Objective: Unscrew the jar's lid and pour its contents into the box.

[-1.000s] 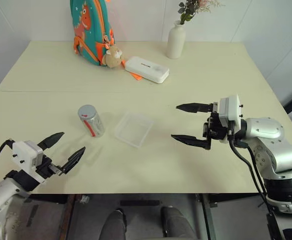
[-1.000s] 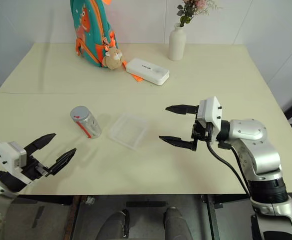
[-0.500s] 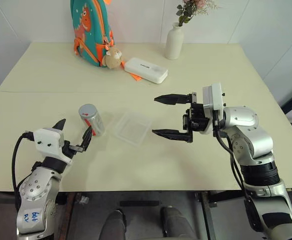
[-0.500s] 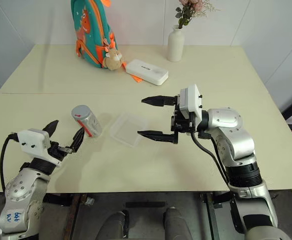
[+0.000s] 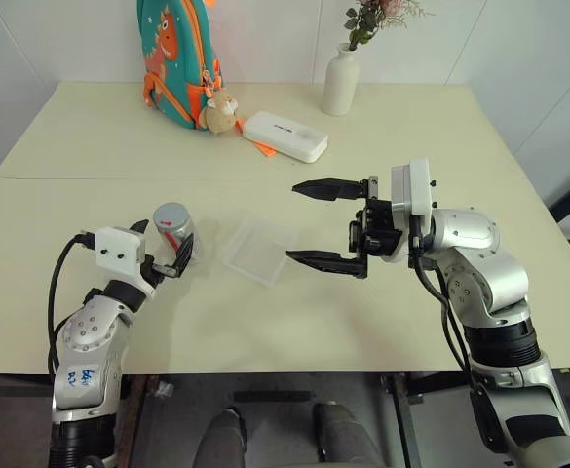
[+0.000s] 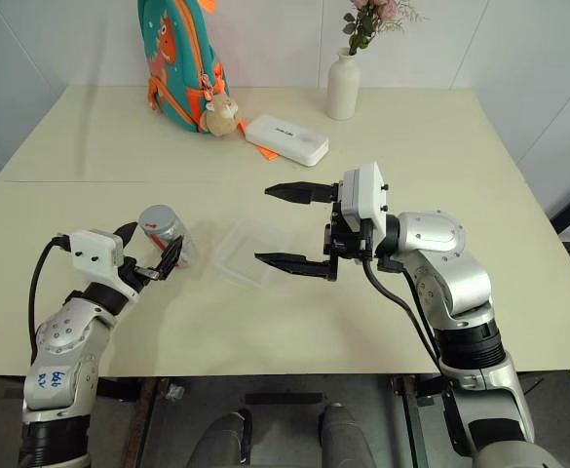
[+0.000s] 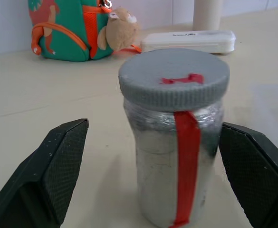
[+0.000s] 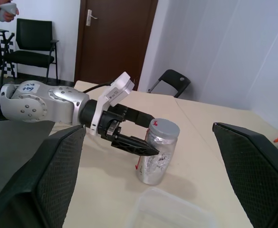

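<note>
partly behind left pincer (image 5: 165, 255), jar (image 5: 175, 227)

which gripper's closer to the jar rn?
Left. The left gripper has its open fingers either side of the jar; the right gripper hangs open beyond the box.

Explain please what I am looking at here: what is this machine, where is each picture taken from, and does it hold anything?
It is a robot with two arms. Two pictures come from cameras on its head and look down on the table; two come from cameras on its wrists. The left hand is open, one finger on each side of the jar, whose lid is still on; it holds nothing. The right hand hangs open near the clear box. Further back stand a backpack, a white case and a vase.
</note>
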`<state>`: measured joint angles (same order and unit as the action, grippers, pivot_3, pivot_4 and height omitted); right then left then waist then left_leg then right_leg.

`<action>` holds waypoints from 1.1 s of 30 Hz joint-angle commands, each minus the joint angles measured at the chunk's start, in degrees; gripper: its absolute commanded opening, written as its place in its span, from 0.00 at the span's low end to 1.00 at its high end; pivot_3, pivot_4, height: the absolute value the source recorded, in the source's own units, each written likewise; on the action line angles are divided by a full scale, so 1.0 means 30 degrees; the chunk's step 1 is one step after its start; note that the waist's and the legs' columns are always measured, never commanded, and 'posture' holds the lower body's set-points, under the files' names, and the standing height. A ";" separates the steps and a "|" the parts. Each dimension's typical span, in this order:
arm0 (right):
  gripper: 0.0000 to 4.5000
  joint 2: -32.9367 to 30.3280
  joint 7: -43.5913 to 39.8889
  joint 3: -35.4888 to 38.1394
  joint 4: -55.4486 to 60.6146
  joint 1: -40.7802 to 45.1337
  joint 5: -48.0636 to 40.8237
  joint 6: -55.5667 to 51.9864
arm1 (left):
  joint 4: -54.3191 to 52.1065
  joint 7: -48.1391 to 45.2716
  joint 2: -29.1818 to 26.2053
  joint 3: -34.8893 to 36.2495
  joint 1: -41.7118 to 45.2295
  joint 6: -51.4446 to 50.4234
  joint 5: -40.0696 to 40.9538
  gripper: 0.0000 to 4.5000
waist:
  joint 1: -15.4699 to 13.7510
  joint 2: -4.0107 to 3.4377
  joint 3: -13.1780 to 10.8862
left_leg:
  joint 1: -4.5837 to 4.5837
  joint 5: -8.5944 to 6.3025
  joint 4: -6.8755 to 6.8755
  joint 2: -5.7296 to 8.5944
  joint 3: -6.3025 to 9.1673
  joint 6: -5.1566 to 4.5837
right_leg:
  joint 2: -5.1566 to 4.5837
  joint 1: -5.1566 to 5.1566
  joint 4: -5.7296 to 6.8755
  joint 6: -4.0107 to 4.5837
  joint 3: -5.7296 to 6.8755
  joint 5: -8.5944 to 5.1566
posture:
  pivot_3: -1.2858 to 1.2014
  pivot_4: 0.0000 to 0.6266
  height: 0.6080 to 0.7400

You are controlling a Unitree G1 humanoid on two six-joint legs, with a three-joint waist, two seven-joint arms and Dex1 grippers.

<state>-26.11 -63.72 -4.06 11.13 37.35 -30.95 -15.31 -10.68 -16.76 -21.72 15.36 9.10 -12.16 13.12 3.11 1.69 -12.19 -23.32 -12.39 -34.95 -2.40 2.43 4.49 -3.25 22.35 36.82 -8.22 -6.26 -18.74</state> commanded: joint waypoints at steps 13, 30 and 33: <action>1.00 -0.0219 0.1329 0.0492 0.1728 -0.0462 -0.0309 -0.0288 | 0.1563 0.0011 0.0228 -0.1025 0.1470 0.1661 -0.0684 0.80 | -0.0002 0.0000 0.0000 | -0.0005 -0.0001 0.0020 -0.0002 0.0001 0.0002 | 0.0000 0.0008 -0.0007 -0.0001 0.0000 0.0000 | 0.52 0.24 1.00; 1.00 0.0462 0.2406 0.0267 0.0687 0.0730 -0.0154 -0.0913 | 0.0529 -0.1601 0.0172 -0.0264 0.2217 0.0537 0.2054 0.45 | 0.0009 0.0000 0.0000 | -0.0006 0.0001 0.0021 -0.0002 0.0001 0.0005 | 0.0001 0.0015 -0.0001 -0.0003 0.0002 0.0001 | 0.52 0.24 1.00; 1.00 0.1165 0.4776 -0.0025 0.0790 0.1967 -0.0417 -0.3835 | -0.0724 -0.4761 -0.1798 0.0096 0.2706 -0.1648 0.5022 0.45 | 0.0099 0.0002 -0.0002 | -0.0011 0.0006 0.0028 -0.0020 0.0002 0.0015 | 0.0016 0.0032 0.0010 0.0001 0.0000 0.0000 | 0.52 0.24 1.00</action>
<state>-23.21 -53.04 -4.12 12.53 41.10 -31.02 -22.63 -8.20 -26.03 -24.65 13.77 15.91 -14.75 23.11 3.41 1.69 -12.19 -23.37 -12.37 -34.84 -2.50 2.44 4.55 -3.17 22.47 36.87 -8.19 -6.26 -18.75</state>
